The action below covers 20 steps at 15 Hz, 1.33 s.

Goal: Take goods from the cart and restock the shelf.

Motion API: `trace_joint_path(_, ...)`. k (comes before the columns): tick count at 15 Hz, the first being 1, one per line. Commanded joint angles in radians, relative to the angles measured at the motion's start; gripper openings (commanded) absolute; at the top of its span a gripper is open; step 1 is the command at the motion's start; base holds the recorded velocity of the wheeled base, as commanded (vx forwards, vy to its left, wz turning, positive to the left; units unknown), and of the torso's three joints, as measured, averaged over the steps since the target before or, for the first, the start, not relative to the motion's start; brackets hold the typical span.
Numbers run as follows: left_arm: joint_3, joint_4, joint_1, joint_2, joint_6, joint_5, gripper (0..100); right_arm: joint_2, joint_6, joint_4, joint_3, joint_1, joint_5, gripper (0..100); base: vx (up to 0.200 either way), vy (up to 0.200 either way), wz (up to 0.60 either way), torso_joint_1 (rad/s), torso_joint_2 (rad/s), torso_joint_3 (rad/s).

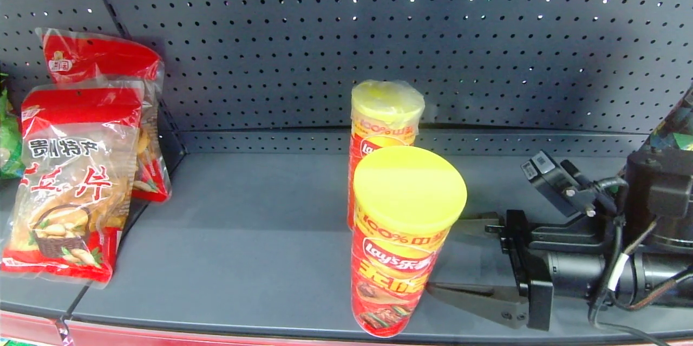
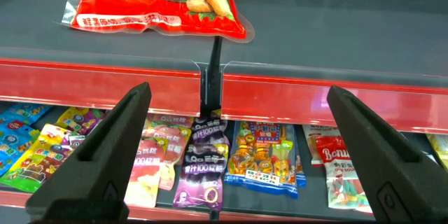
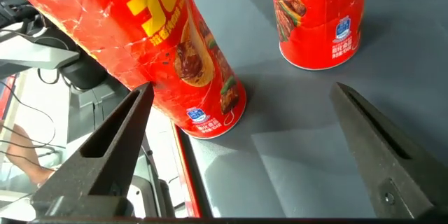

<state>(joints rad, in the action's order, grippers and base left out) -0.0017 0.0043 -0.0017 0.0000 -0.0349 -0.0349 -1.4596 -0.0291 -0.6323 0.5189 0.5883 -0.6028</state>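
Two red chip cans with yellow lids stand upright on the grey shelf [image 1: 260, 237]. The front can [image 1: 406, 237] is near the shelf's front edge and the back can [image 1: 384, 118] is just behind it. My right gripper [image 1: 446, 255] lies open just right of the front can, its fingertips close to the can's side with nothing between them. In the right wrist view the front can [image 3: 189, 63] stands beside one finger of the right gripper [image 3: 241, 94] and the back can [image 3: 318, 14] farther off. My left gripper [image 2: 239, 91] is open and holds nothing, facing the shelf's red front rail [image 2: 280, 91].
Red snack bags [image 1: 70, 183] lean at the shelf's left end, with a green bag [image 1: 6, 140] beyond. A perforated back panel [image 1: 433, 37] closes the shelf. One red bag [image 2: 161, 0] lies above the rail, and several small packets [image 2: 210, 161] fill the lower shelf.
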Motion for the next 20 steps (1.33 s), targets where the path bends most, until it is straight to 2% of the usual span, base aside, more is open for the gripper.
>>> trace_joint_path(1,0.000,0.000,0.000,0.000,0.000,0.000,100,0.028,0.000,-0.001,-0.010,-0.007,0.000,100,0.000,0.000,0.00,0.000,0.00,0.000)
trace_joint_path(7,0.000,0.000,0.000,0.002,0.000,0.000,100,0.320,-0.002,-0.001,-0.131,-0.076,0.003,100,0.000,0.000,0.00,0.000,0.00,0.000)
trace_joint_path(10,0.000,0.000,0.000,0.002,0.000,0.000,100,0.559,0.000,0.000,-0.140,-0.205,0.001,100,0.000,0.000,0.00,0.000,0.00,0.000)
trace_joint_path(13,0.000,-0.001,0.000,0.002,0.000,0.000,100,0.759,0.018,0.005,-0.151,-0.268,0.012,100,0.000,0.000,0.00,0.000,0.00,0.000)
trace_joint_path(15,0.000,0.000,0.000,0.000,0.000,0.000,100,0.884,0.049,0.006,-0.160,-0.351,0.020,100,0.000,0.000,0.00,0.000,0.00,0.000)
trace_joint_path(17,0.000,0.000,0.000,0.002,0.000,0.000,100,0.992,0.066,0.003,-0.185,-0.377,0.069,100,0.000,0.000,0.00,0.000,0.00,0.000)
trace_joint_path(20,0.000,-0.001,0.000,0.002,0.000,0.000,100,1.110,0.064,0.000,-0.309,-0.461,0.215,100,0.000,0.000,0.00,0.000,0.00,0.000)
